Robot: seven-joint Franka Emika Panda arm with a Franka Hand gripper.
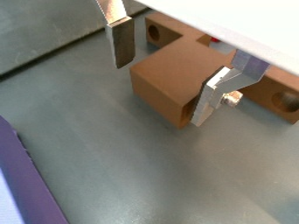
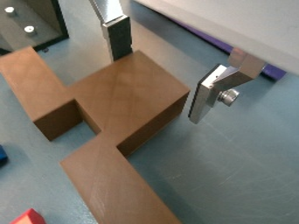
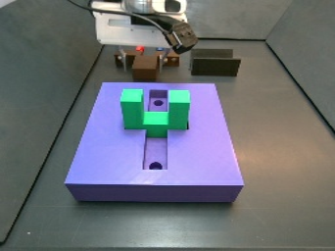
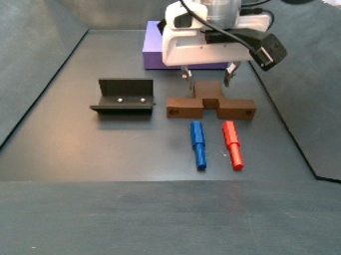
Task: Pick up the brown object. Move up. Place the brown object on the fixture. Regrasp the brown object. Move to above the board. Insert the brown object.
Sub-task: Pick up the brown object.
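Brown object (image 2: pixel 117 105) between open claw (image 2: pixel 163 74) plates

The gripper (image 2: pixel 163 66) points straight down from the arm, low over the floor. Its two silver fingers (image 1: pixel 117 42) stand wide apart, jaws parted, with nothing clamped between the pads in both wrist views; in a side view the gripper (image 4: pixel 208 72) hangs below the white wrist.
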